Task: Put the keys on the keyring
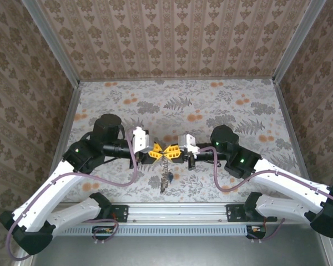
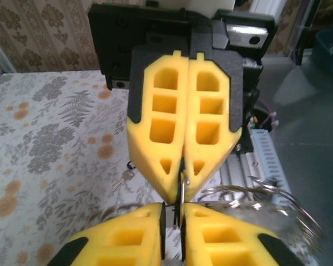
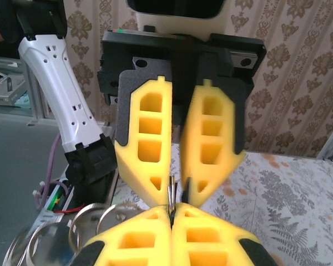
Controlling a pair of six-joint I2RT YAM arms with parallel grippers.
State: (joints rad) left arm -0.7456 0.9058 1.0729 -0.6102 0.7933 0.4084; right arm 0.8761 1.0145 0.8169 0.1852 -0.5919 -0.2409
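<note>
My two grippers meet tip to tip above the middle of the table. My right gripper [image 1: 172, 151] [image 3: 171, 209] is shut on the thin edge of the keyring [image 3: 170, 188] [image 2: 183, 185]. My left gripper [image 1: 159, 151] [image 2: 175, 209] faces it. Its yellow fingers [image 3: 150, 166] stand a narrow gap apart, with the ring's edge in that gap against one pad. The silvery chain [image 1: 165, 172] hangs from the meeting point toward the table, with a dark bundle at its lower end. Wire loops [image 2: 266, 191] [image 3: 94, 213] of the ring spread to one side. A small silvery key [image 2: 125, 176] shows below the fingers.
The table [image 1: 222, 105] has a floral cloth and patterned walls on three sides. A metal rail [image 1: 177, 210] runs along the near edge between the arm bases. Both forearms stretch inward across the near half of the table.
</note>
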